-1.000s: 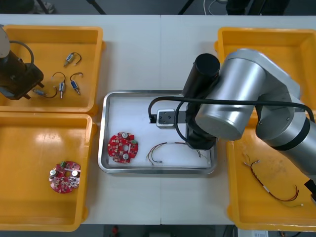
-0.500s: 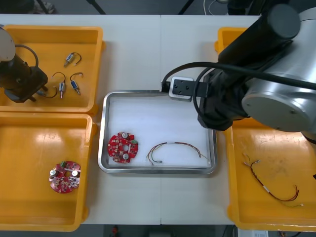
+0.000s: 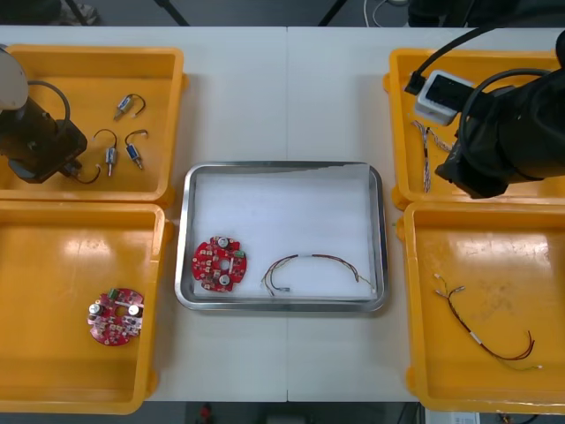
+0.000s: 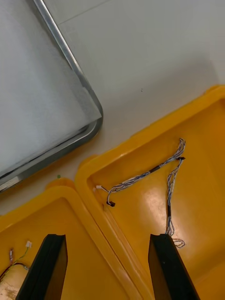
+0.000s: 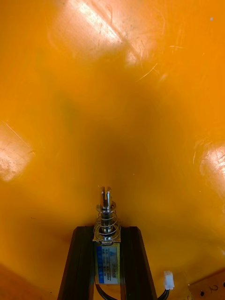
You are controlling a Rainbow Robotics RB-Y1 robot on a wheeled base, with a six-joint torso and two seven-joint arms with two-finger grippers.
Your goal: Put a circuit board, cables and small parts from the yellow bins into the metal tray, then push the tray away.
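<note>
Metal part pinched on the left, right fingers wide

Left gripper (image 5: 107, 230) is sitting low in the far left bin (image 3: 159, 62), its fingers pinching a small metal part (image 5: 107, 218) between them. More parts (image 3: 132, 150) are lying just beside it. Right gripper (image 4: 108, 241) is hanging with fingers wide apart and empty over the wall between the far right bin (image 4: 197, 140) and the near right bin (image 4: 47, 211), near a blue-white cable (image 4: 140, 177). Tray (image 3: 189, 221) is sitting between the bins, holding a red circuit board (image 3: 219, 262) and a thin cable (image 3: 311, 263), the two lying apart
</note>
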